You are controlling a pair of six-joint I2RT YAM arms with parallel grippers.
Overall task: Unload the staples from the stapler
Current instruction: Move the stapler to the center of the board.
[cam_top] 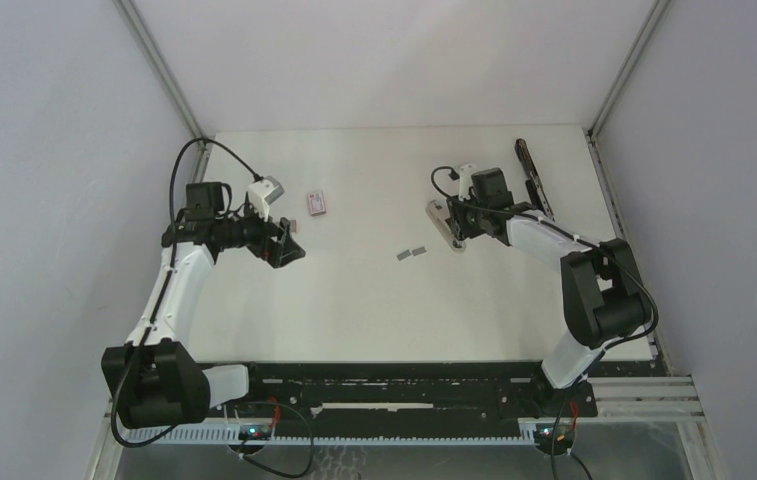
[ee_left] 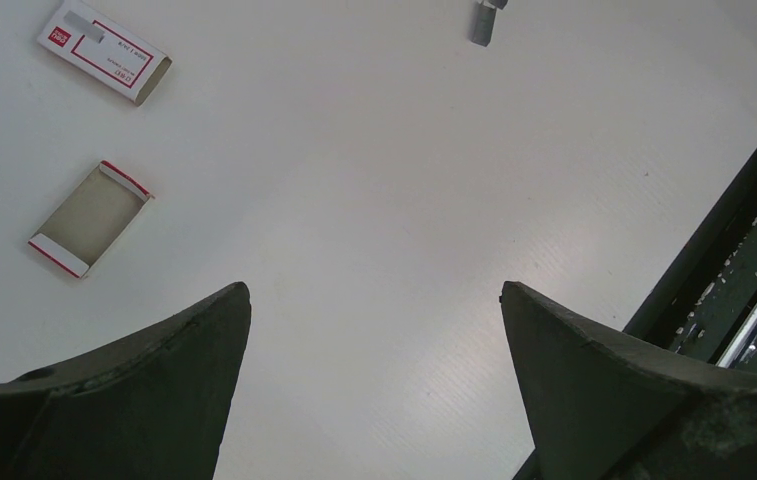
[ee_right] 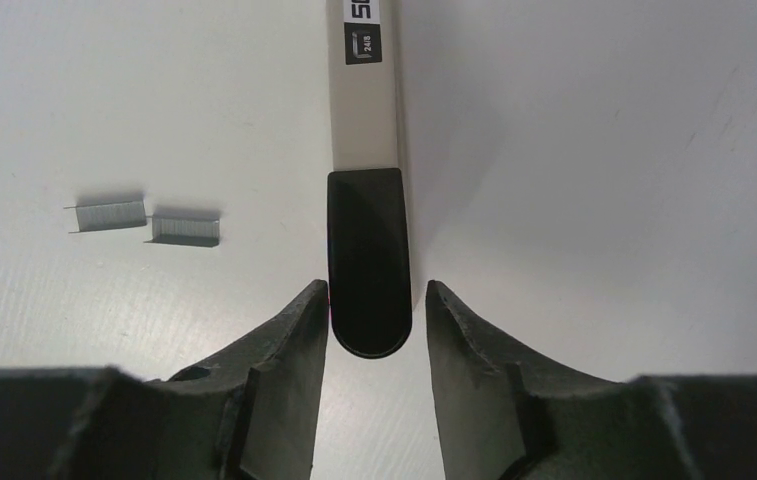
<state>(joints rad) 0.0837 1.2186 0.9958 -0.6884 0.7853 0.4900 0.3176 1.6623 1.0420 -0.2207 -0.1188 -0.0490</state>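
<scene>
Top external view: the stapler [cam_top: 444,224] lies on the white counter [cam_top: 354,310] right of the middle, its pale body running slantwise. The right fingers [ee_right: 284,370] are set at one end of it. Two short grey strips, the staples [cam_top: 411,254], lie loose on the counter just left of the stapler. They are apart from it and lie end to end with a small gap between them. In the right wrist view they lie off to one side of the stapler's pale bar, and neither arm touches them.

That same view shows the right fingers narrowly apart, straddling the stapler's rounded black tip. One finger looks to be against its edge, while a sliver of counter shows between the tip and the other finger, so they are not clamped on it.

The left fingers [ee_left: 154,390] hang wide apart over bare counter on the left side, holding nothing. Near them lie a small white-and-red box sleeve [ee_left: 104,50] and its open tray [ee_left: 89,220] (two separate pieces, set apart from each other). A long black piece [cam_top: 532,178] lies by the counter's far right edge, beyond the right arm; what it is I cannot tell.
</scene>
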